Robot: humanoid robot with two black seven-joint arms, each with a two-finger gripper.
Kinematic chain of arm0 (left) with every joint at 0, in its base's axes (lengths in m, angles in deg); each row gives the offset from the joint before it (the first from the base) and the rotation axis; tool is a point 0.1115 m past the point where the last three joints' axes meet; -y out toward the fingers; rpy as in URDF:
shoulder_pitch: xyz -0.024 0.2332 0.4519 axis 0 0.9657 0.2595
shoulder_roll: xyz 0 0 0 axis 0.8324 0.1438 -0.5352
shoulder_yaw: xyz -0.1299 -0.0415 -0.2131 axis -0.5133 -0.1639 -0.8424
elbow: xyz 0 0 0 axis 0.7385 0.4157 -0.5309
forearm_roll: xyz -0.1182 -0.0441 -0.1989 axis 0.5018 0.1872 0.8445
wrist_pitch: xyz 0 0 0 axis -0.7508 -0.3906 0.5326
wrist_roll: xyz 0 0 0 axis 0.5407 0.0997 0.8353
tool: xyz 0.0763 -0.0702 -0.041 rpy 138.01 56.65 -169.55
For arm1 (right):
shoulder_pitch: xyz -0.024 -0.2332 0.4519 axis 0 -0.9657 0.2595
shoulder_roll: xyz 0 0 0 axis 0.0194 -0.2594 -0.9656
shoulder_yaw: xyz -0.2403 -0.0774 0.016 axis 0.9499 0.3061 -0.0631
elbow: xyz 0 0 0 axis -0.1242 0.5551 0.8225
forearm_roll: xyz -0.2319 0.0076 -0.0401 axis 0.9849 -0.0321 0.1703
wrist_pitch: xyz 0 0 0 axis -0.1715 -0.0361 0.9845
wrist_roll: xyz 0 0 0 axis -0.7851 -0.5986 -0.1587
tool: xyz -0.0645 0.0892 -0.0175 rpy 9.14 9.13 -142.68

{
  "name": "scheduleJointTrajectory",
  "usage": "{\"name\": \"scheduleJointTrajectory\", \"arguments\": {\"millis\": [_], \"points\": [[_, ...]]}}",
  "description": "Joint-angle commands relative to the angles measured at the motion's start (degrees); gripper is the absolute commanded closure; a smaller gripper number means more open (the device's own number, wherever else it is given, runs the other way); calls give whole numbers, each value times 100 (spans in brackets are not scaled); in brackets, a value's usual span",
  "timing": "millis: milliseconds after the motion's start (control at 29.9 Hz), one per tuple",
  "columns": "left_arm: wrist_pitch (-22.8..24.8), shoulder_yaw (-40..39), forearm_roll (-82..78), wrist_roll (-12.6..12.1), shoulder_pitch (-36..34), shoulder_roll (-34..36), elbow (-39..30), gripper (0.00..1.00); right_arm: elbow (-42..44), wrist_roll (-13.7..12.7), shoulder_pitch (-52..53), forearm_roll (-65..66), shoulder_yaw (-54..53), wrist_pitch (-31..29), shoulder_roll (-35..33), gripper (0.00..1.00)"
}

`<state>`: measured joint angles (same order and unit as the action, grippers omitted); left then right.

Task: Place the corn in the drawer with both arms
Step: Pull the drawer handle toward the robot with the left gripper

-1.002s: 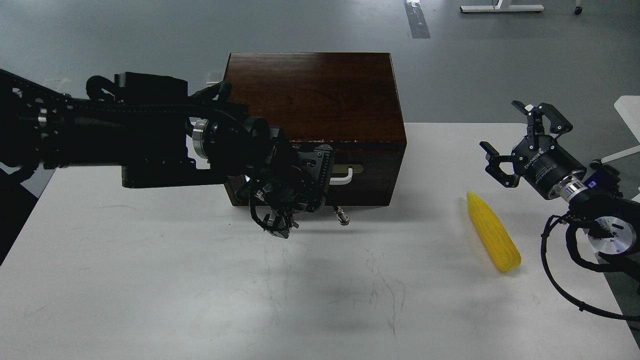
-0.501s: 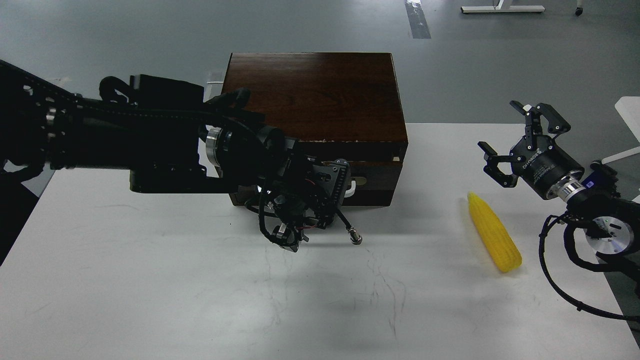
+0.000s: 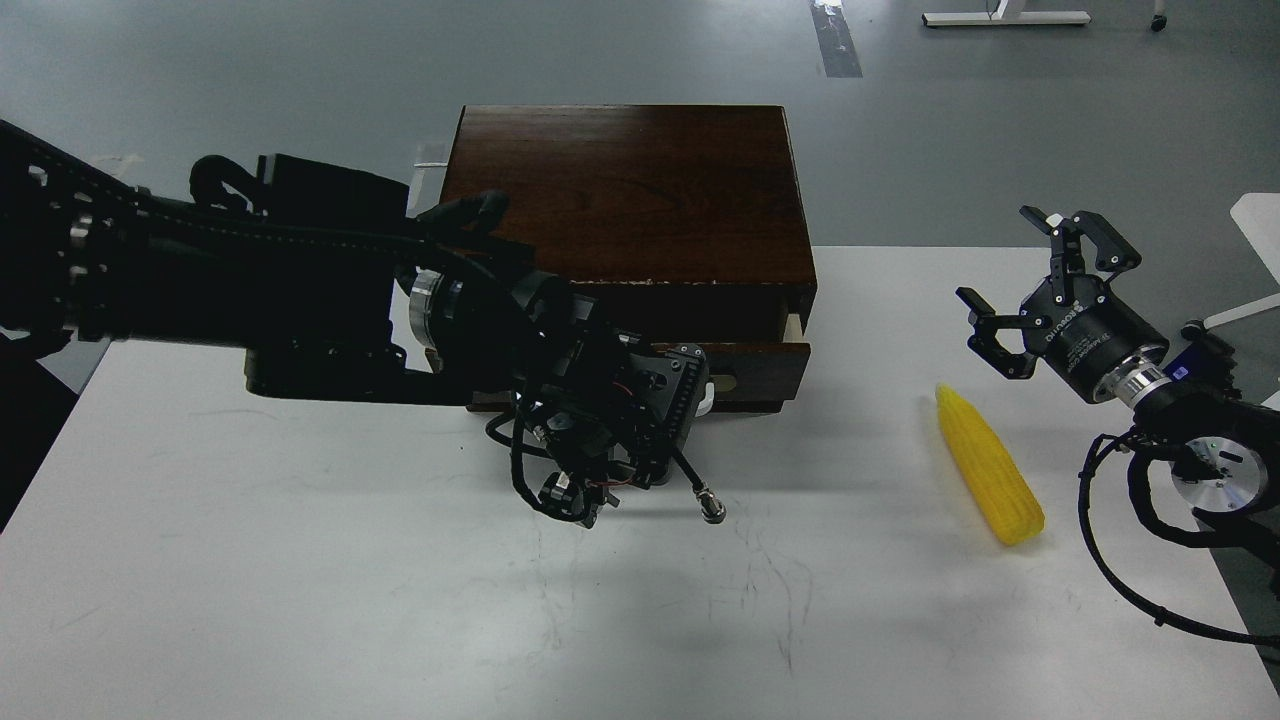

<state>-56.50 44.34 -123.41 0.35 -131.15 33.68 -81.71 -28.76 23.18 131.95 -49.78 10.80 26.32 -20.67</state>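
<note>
The dark brown cabinet (image 3: 630, 190) stands at the back middle of the white table. Its drawer (image 3: 762, 364) is pulled out a little, and a pale strip of its inside shows at the right end. My left gripper (image 3: 688, 386) is at the drawer front, closed over the white bar handle (image 3: 707, 392), which it mostly hides. The yellow corn (image 3: 988, 478) lies on the table to the right of the cabinet, thin end pointing away from me. My right gripper (image 3: 1038, 288) is open and empty, hovering just behind and right of the corn.
The white table (image 3: 300, 560) stretches in front of the cabinet. A loose cable with a metal plug (image 3: 712, 510) hangs from my left wrist just above the table. Grey floor lies behind the table. A white object (image 3: 1260, 215) sits at the far right edge.
My left gripper has drawn back towards me with the handle, and the drawer has slid out of the cabinet a little. The right gripper and the corn have barely moved.
</note>
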Motion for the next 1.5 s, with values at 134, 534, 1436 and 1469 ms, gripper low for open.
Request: {"name": "scheduleJointTrajectory", "arguments": {"millis": [134, 534, 1436, 1469], "points": [[1, -3, 21, 2, -15, 59, -222, 3, 0, 0, 0, 0, -8, -1, 0, 0], [1, -21, 21, 2, -15, 182, -380, 3, 0, 0, 0, 0, -9, -1, 0, 0], [1, 32, 2, 2, -155, 323, -380, 3, 0, 0, -44, 0, 9, -1, 9, 0], [1, 32, 2, 2, -173, 358, -389, 3, 0, 0, -44, 0, 9, -1, 9, 0]]}}
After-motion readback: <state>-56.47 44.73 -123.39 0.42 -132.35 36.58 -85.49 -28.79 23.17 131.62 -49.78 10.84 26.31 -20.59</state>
